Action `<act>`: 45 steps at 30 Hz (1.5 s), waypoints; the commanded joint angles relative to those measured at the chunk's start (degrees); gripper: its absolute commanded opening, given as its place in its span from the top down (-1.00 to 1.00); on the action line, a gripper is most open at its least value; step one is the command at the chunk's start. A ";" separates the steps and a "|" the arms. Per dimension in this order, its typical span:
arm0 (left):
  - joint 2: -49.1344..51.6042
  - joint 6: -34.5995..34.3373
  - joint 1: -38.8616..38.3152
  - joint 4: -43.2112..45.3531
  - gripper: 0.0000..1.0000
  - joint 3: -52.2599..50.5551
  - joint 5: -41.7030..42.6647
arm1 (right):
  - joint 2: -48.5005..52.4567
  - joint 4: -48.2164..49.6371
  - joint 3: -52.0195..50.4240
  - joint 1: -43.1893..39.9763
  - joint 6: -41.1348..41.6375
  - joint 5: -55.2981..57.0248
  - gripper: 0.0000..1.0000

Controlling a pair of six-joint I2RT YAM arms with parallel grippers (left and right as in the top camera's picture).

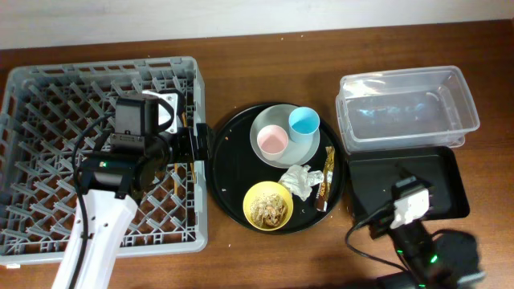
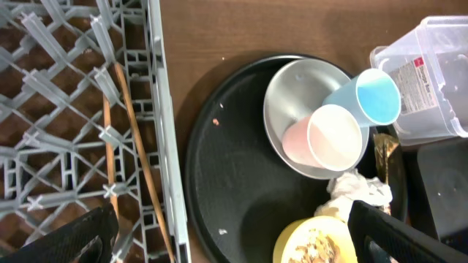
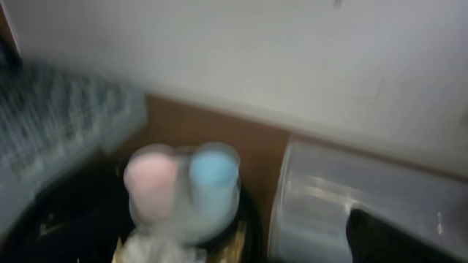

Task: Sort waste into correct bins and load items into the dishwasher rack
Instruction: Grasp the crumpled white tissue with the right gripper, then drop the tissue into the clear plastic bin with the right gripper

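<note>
1. We see the dishwasher rack (image 1: pixel 48 104), left of the round black tray (image 1: pixel 233 177), as matt grey plastic; the chopsticks (image 2: pixel 142 157) in it look like bare wood.
2. On that tray, itself smooth, the plate (image 2: pixel 300 88) shines glossy; the tissue (image 1: pixel 299 181) is crumpled soft paper; the wrapper (image 1: pixel 326 177) glints like foil.
3. Right of the tray, we find the tub (image 1: pixel 405 104) clear glossy plastic; the table (image 1: pixel 265 80) is smooth brown wood.

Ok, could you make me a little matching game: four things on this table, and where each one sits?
1 two thin wooden chopsticks
2 small pink cup
3 beige crumbly food scraps
4 crumpled white paper tissue

A in the yellow bowl
B directly on the large round black tray
C in the large grey pegged plastic crate
D on the pale grey-green round plate

Pairs: 1-C, 2-D, 3-A, 4-B
</note>
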 commanded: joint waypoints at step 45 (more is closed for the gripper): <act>-0.20 -0.63 -0.04 0.11 -0.99 0.33 0.81 | 74.44 -2.84 35.19 -15.15 29.51 12.22 0.75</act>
